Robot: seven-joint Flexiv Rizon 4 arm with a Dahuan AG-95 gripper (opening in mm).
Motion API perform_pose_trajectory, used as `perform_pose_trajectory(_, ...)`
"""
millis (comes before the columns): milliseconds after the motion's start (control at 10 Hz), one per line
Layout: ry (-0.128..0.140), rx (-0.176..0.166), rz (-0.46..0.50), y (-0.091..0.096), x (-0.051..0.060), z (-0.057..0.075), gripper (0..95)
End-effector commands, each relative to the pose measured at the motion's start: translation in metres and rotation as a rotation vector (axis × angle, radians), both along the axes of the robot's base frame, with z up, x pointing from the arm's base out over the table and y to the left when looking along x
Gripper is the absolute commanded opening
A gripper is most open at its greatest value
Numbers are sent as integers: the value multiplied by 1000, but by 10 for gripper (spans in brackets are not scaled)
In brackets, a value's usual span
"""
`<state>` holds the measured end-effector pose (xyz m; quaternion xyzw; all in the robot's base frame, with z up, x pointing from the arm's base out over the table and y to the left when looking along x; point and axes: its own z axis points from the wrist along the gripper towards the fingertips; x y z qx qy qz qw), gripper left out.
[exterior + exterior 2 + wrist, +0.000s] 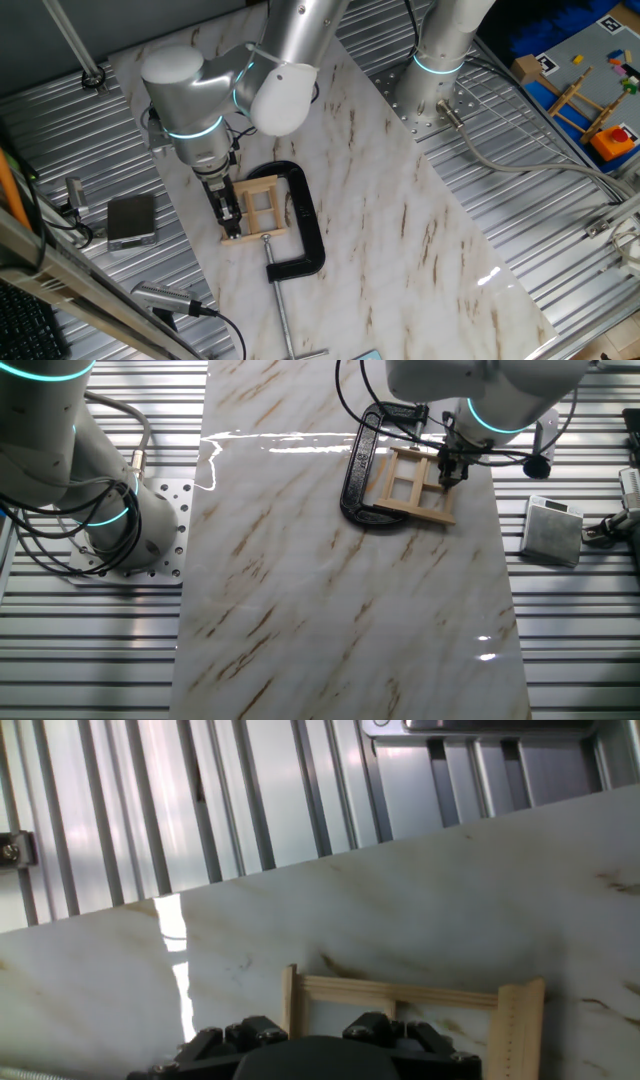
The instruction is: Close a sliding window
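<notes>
- Light-wood sliding window (258, 208) lies flat on the marble board (400, 220), held in a black C-clamp (305, 225).
- Gripper (229, 212) is down at the frame's edge; how far its jaws are open cannot be told.

Silver-grey rounded arm (215, 85), glowing cyan joint rings, black cables (looped), black pincer (230, 212)

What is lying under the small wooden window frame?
The sliding window lies on the marble board, seen through its panes. The black C-clamp grips it; the gripper covers one edge, so that part is hidden.
</notes>
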<state>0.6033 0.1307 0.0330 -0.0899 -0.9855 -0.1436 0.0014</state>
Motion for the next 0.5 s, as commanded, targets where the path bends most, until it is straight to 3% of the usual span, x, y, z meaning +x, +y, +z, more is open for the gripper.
perform_pose_trajectory(100,-3,7,-2,0,-2,-1,570)
perform_pose_trajectory(500,-6,18,-2,2,-3,-4,570)
